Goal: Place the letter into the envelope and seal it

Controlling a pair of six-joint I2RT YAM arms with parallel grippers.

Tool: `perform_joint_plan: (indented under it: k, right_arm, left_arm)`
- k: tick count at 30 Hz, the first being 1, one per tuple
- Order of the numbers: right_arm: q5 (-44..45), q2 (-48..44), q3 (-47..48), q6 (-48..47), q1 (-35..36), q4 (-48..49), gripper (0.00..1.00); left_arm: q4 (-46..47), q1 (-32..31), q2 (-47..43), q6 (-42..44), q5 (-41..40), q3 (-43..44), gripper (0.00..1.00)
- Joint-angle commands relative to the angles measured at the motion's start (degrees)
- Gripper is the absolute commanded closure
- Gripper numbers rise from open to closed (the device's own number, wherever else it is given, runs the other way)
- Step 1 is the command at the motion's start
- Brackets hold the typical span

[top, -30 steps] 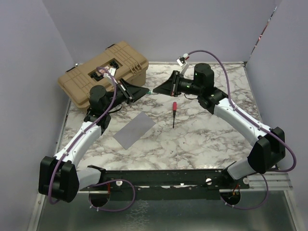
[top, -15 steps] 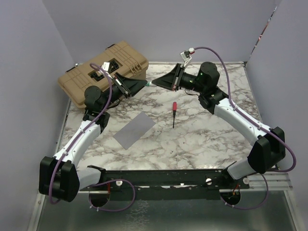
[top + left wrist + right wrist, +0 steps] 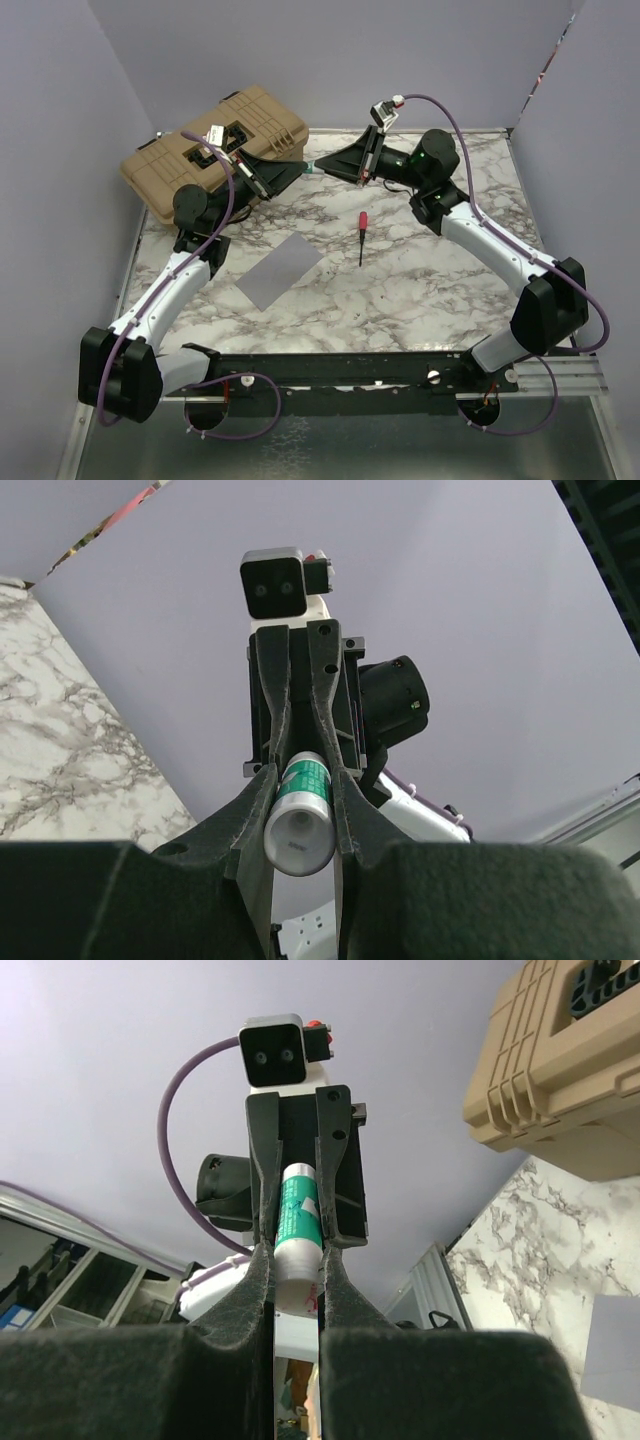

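The left pincer (image 3: 298, 170) and right pincer (image 3: 328, 171), each squeezing one glue stick (image 3: 300, 815) end, have lifted it; gluing the envelope (image 3: 280, 271) nears

I saw the desk (image 3: 430, 290) as a white marble-patterned top veined in grey. The envelope (image 3: 279, 271) lay flat on it left of centre, turned at an angle. A red-handled screwdriver (image 3: 361, 240) lay near the middle, apart from the envelope, its handle at the far end. A tan case (image 3: 215, 150) sat on the far left corner.
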Motion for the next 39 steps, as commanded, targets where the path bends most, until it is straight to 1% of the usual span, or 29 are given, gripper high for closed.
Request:
perform_joint_plan:
  k: [1,7,27,30,33,39]
  right_arm:
    - [-4.5,1.3,1.3,2.7,2.3,4.1,1.0]
    - [-6.8,1.4,2.5,3.3,2.8,3.8,1.0]
    - [-8.4,4.7,5.8,4.2,4.5,5.5,1.0]
    - [-8.4,5.3,6.1,3.9,5.1,4.5,1.0]
    - [-7.9,5.6,6.6,2.3,5.8,1.6,1.0]
    - [-7.3,6.5,7.3,2.6,6.4,1.6,1.0]
  left_arm:
    - [0.3,-3.7,0.7,3.6,3.6,-0.3,1.0]
    - [0.3,-4.1,1.9,3.4,6.7,-0.8,1.0]
    - [-1.4,-9.1,5.6,4.7,7.2,-1.2,1.0]
    - [-2.1,-9.2,6.1,5.5,7.1,-0.5,1.0]
    - [-3.8,-9.5,6.8,6.6,7.1,0.4,1.0]
    - [-4.9,-11.0,8.4,7.3,7.8,0.7,1.0]
